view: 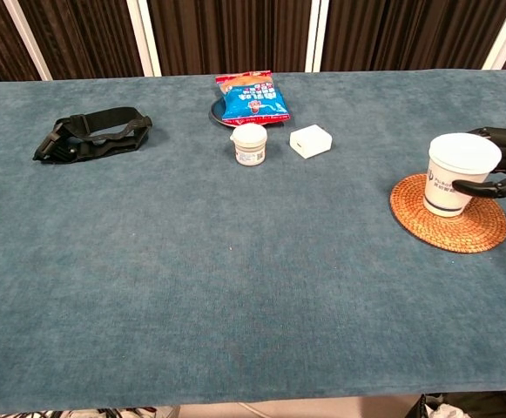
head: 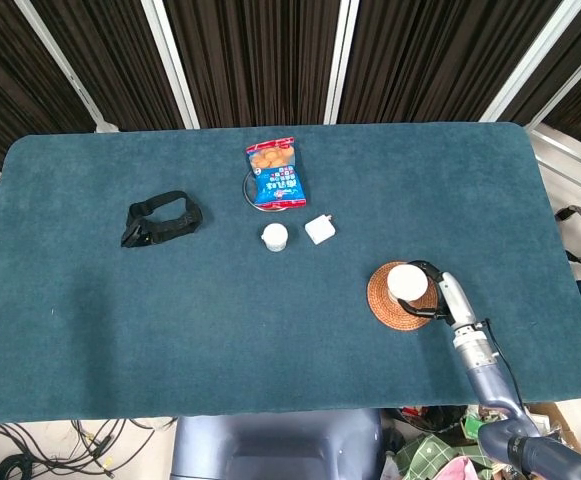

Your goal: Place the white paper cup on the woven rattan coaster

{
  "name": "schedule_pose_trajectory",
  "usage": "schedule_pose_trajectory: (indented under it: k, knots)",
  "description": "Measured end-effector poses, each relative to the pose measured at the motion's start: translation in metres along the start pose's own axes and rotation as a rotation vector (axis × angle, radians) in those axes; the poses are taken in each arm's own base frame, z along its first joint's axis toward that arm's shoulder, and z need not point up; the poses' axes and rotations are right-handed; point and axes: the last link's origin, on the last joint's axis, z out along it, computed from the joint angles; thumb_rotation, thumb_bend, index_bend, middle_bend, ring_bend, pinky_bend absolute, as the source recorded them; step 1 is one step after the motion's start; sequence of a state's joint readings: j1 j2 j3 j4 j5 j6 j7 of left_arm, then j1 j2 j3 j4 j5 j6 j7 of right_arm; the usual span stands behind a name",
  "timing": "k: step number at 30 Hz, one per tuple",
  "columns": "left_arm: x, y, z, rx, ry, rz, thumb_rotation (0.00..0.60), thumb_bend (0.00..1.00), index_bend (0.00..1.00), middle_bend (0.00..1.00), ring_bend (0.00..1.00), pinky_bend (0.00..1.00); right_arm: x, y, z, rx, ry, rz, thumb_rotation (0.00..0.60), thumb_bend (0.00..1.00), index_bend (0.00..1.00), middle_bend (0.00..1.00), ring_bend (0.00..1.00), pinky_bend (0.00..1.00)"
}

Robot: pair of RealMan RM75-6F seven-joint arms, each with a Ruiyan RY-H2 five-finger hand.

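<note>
The robot's right hand (view: 503,162) wraps its dark fingers around the white paper cup (view: 457,174), which stands upright on the round woven rattan coaster (view: 444,223) at the table's four o'clock, so placing looks done and releasing comes next

We see a staged lab or test room.
A table (head: 90,330) in blue-green cloth, dark pleated curtains (head: 250,60) with white rails behind, loose cables (head: 30,445) on the floor, small test items well left of the fingers (view: 496,185).
</note>
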State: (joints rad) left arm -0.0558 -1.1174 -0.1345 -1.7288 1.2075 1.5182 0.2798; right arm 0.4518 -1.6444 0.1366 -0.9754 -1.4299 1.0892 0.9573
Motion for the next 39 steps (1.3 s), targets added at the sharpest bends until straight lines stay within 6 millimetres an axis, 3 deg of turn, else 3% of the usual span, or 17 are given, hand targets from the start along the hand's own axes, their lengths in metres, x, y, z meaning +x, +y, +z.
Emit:
schedule_pose_trajectory:
  k: [6,11,14,23,29,39]
  knots:
    - [0.000,0.000,0.000,-0.001,0.000,0.002,0.600,0.26,0.00,0.03,0.00,0.00,0.000,0.001,0.000,0.000,-0.007,0.000,0.600,0.17,0.27,0.20,0.17,0.17]
    - [0.001,0.002,0.000,-0.022,0.000,0.003,0.600,0.26,0.00,0.03,0.00,0.00,-0.001,0.003,-0.002,-0.011,-0.033,0.021,0.600,0.13,0.11,0.05,0.03,0.13]
    - [0.000,0.001,-0.001,-0.022,-0.001,0.005,0.600,0.26,0.00,0.03,0.00,0.00,-0.001,0.004,-0.003,-0.019,-0.055,0.016,0.600,0.10,0.06,0.00,0.00,0.12]
    - [0.001,0.000,0.000,-0.014,-0.001,0.005,0.600,0.26,0.00,0.03,0.00,0.00,0.012,0.000,-0.005,-0.003,-0.069,-0.025,0.600,0.10,0.05,0.00,0.00,0.12]
    - [0.001,0.000,0.000,-0.010,-0.004,0.003,0.600,0.26,0.00,0.03,0.00,0.00,0.049,-0.002,-0.013,0.009,-0.017,-0.119,0.600,0.10,0.04,0.00,0.00,0.12]
    - [0.002,0.002,0.000,-0.017,0.003,0.001,0.600,0.26,0.00,0.03,0.00,0.00,0.153,-0.009,-0.048,-0.067,0.077,-0.434,0.600,0.10,0.04,0.00,0.01,0.12]
